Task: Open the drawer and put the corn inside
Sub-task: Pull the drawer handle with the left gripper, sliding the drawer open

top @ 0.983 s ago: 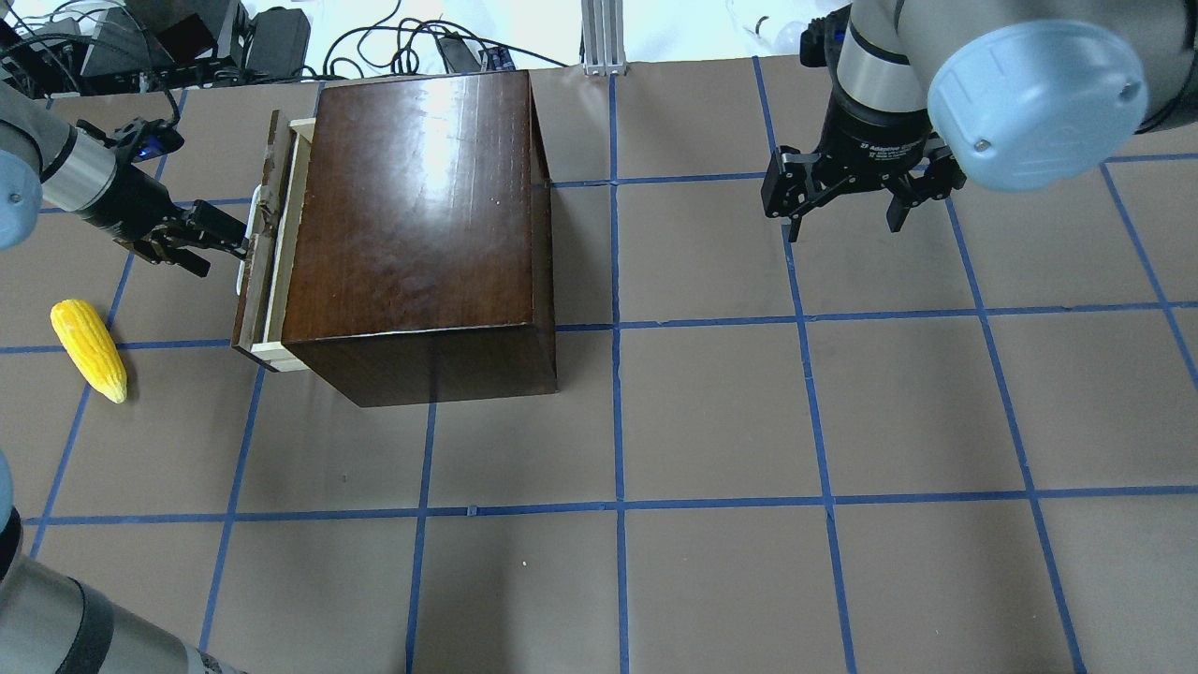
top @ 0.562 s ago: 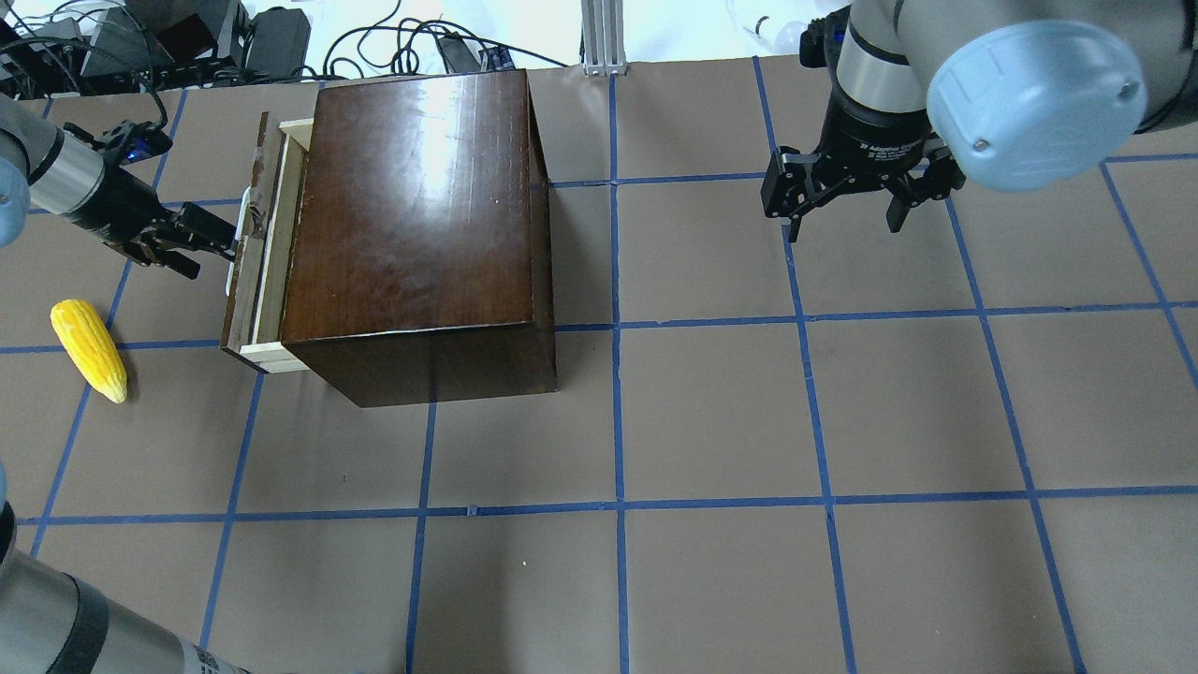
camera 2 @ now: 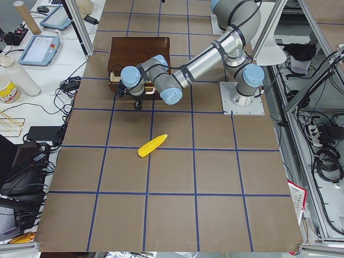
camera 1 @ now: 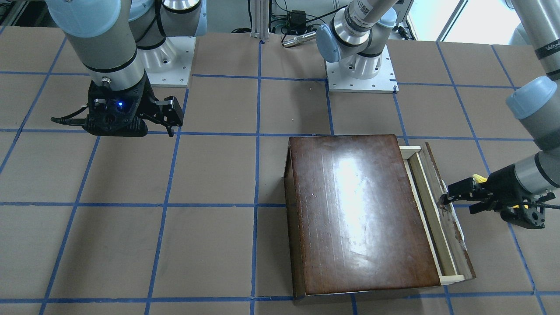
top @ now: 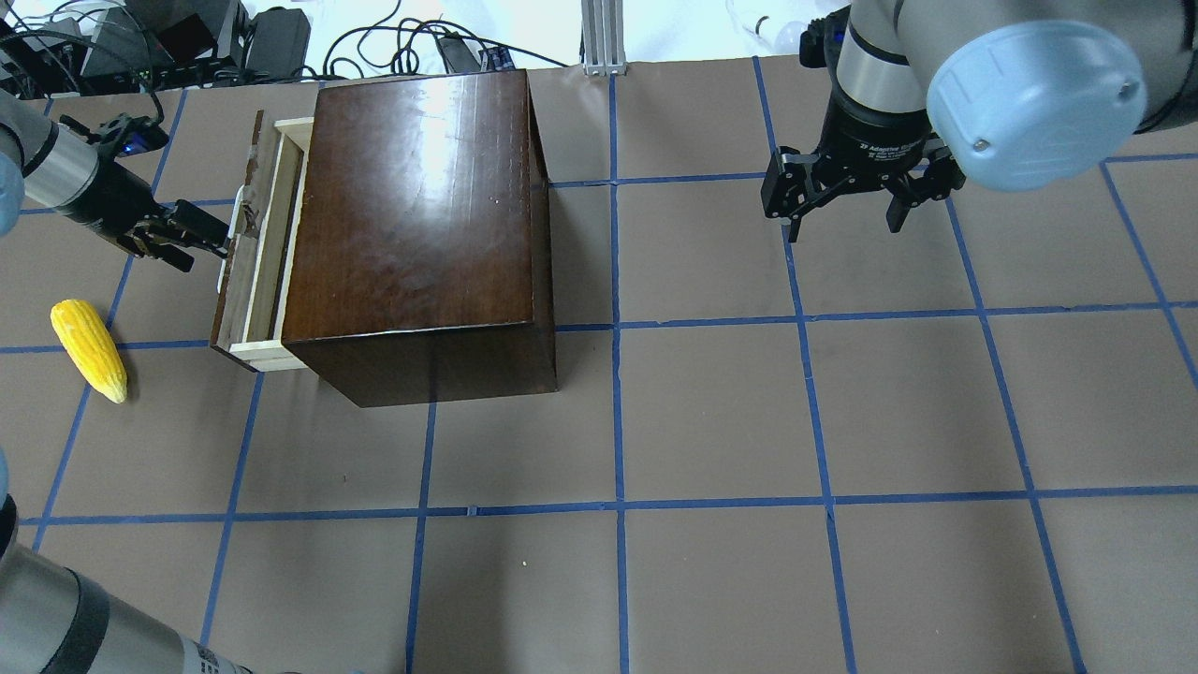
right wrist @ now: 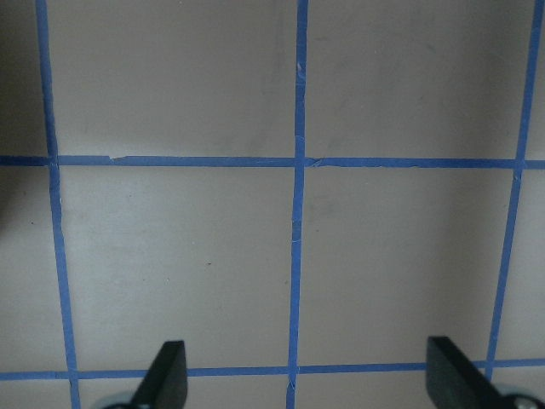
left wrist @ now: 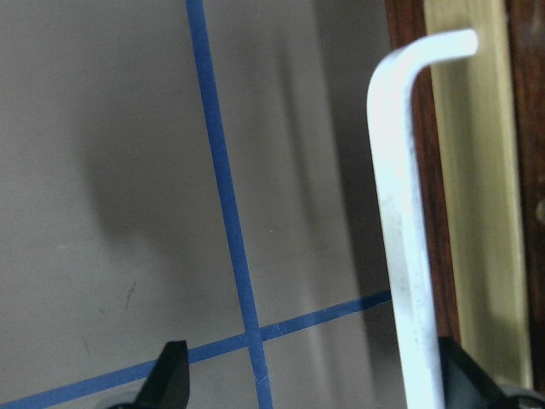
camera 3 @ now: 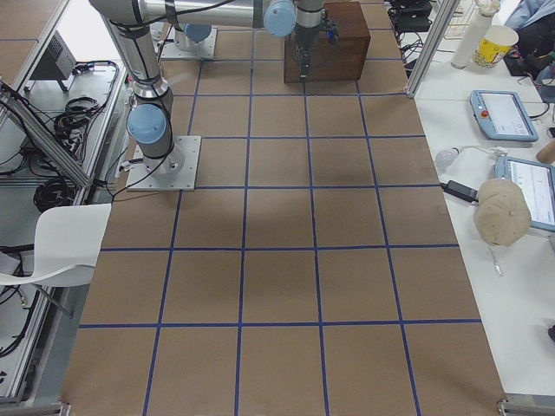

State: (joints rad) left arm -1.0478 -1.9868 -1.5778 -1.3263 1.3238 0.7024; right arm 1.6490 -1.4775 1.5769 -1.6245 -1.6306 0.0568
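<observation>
The dark-brown box (top: 412, 206) stands at the table's far left. Its drawer (top: 267, 248) is pulled partly out to the left, showing the pale-wood tray and the worn front panel (camera 1: 446, 218). My left gripper (top: 201, 241) is at the whitish handle (left wrist: 400, 239). Its fingers are spread wide, and the handle lies just inside one finger (left wrist: 468, 379). The yellow corn (top: 89, 349) lies on the table left of the drawer, in front of the left gripper; it also shows in the exterior left view (camera 2: 152, 145). My right gripper (top: 842, 225) hangs open and empty over the far right of the table.
Cables and electronics (top: 140, 47) lie beyond the table's far edge. An aluminium post (top: 604, 37) stands behind the box. The two arm bases (camera 1: 361, 72) sit on the robot's side. Blue tape lines grid the brown table (top: 711, 412).
The drawer has slid further out to the left, and my left gripper has moved left with its handle. The corn and the right arm have not moved.
</observation>
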